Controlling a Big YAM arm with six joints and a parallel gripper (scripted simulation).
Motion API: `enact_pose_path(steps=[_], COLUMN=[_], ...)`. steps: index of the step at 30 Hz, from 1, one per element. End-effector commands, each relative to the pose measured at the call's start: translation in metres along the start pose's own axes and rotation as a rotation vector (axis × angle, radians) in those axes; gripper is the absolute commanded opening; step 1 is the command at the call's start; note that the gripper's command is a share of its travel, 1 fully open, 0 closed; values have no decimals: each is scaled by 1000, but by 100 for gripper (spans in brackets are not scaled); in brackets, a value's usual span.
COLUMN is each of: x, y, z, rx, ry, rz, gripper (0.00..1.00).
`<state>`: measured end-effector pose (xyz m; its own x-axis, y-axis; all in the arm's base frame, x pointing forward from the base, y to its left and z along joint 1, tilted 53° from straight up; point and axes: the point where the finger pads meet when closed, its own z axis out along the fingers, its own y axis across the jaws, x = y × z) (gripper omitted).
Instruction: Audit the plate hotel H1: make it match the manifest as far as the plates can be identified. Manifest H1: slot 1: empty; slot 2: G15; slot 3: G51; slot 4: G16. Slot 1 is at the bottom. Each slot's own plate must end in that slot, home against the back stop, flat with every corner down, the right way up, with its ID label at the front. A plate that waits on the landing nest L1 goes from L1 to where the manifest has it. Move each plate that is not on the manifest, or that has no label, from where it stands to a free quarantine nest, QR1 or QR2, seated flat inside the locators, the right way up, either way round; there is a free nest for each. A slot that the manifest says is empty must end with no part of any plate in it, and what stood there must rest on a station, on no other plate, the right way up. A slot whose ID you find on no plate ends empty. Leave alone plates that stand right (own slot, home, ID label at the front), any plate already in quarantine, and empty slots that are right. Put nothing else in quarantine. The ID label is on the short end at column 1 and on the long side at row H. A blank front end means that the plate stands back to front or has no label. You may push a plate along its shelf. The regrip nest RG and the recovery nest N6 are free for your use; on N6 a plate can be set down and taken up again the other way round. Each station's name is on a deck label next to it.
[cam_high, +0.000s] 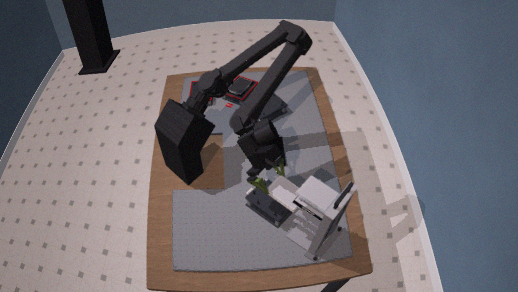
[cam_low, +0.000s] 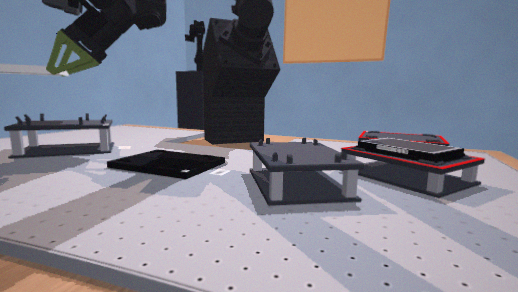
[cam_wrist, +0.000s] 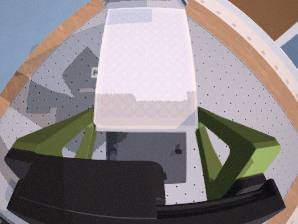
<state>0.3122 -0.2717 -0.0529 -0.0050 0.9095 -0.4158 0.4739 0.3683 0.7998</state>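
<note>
My gripper (cam_high: 270, 178) (cam_low: 63, 73) (cam_wrist: 145, 112) is shut on a pale plate (cam_high: 284, 194) (cam_low: 22, 69) (cam_wrist: 145, 60), gripping its long sides near the near end. The plate looks level and reaches toward the hotel H1 (cam_high: 327, 227); the top view does not show clearly whether its far end is clear of it. The plate's near end is blank and no ID can be read. A dark slot opening shows under the hotel's white top (cam_high: 316, 191); slot contents cannot be read. A dark nest (cam_high: 267, 209) (cam_low: 57, 125) (cam_wrist: 150, 155) with locators stands below the plate.
A red-edged nest (cam_low: 475, 162) bears a black plate (cam_high: 242, 86) (cam_low: 410, 150) with a pale label strip. Another red-edged nest (cam_low: 440, 138) is behind it, partly hidden. A grey nest (cam_low: 305, 159) stands bare at centre. A black slab (cam_low: 165, 162) lies low on the deck.
</note>
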Motion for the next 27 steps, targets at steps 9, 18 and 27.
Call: enact_pose_path(steps=[9, 18, 27], x=[2, 18, 26], y=[-3, 2, 0], z=[-15, -15, -21], rx=[1, -5, -1], ry=[-28, -6, -11], rz=[-16, -15, 2], gripper=[86, 86, 86])
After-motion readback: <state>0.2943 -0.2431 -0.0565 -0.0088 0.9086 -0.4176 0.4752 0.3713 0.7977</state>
